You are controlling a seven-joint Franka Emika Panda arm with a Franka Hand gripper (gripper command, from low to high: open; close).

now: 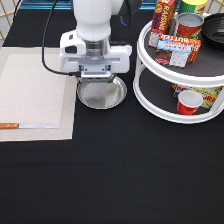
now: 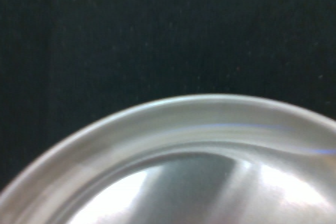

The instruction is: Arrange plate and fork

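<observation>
Plate (image 1: 102, 95) sits on black table (image 1: 120, 175) just right of the mat (image 1: 35, 95), w/ gripper (image 1: 95, 79) over its far rim; claw is wide. Fork not visible. Risk: thin shiny rim (image 2: 150, 120) slips, plate skids toward rack (image 1: 175, 107).

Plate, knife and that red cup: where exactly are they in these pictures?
plate (image 1: 102, 94), exterior view, on its shiny inner surface just below the end effector (image 1: 95, 80).
plate (image 2: 187, 165), wrist view, on its raised rim.
knife (image 1: 35, 126), exterior view, on its flat blade.
red cup (image 1: 189, 102), exterior view, on its side wall.
</observation>
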